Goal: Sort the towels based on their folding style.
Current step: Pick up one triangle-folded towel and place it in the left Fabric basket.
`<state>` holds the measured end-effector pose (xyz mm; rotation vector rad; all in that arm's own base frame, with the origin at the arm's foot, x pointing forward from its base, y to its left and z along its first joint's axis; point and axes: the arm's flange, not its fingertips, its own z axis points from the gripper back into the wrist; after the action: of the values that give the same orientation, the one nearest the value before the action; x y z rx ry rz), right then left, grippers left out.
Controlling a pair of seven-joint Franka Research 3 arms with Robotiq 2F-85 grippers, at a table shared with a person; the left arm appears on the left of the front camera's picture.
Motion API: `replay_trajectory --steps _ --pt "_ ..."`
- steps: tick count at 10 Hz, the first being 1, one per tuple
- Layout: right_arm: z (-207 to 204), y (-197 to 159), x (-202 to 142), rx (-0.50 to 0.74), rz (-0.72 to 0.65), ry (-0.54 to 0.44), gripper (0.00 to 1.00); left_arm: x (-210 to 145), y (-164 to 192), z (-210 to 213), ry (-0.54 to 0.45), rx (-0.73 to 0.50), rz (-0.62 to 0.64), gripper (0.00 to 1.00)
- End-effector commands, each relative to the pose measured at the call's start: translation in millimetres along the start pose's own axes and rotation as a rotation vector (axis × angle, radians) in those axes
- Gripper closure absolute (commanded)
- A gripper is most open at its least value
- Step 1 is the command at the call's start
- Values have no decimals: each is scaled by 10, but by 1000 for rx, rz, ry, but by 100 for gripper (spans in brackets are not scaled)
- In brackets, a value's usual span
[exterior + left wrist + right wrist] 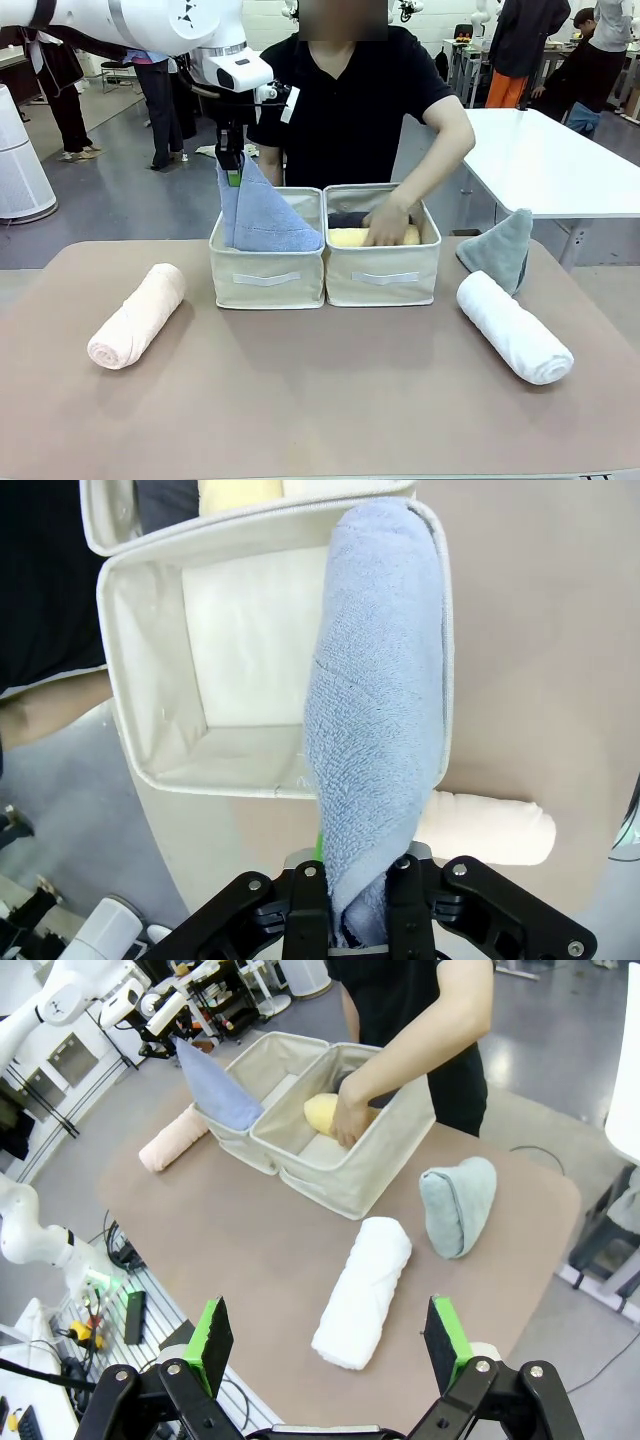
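Brown table (320,400), sorting under way at the centre of the frame.
Left end effector (232,172) pinches the light blue triangle-folded towel (262,215) by its top corner, its tail draped into the left basket (265,280). The terry looks soft and limp, so a folded corner is probably the best hold. Right end effector (328,1345) gapes wide and empty, well away from the white rolled towel (362,1292).
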<state>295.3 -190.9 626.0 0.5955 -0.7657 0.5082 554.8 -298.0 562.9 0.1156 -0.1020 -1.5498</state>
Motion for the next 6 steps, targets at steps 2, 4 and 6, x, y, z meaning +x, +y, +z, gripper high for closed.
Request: replay_trajectory --steps 2,4,6 --pt "-13 -1 -6 6 1 0 0 28 44 -153 19 5 34 83" --pt "-13 -1 -6 6 1 0 0 -1 56 -265 43 -3 44 83" --pt "-13 -1 -6 6 1 0 0 -26 20 -373 51 -18 45 83"
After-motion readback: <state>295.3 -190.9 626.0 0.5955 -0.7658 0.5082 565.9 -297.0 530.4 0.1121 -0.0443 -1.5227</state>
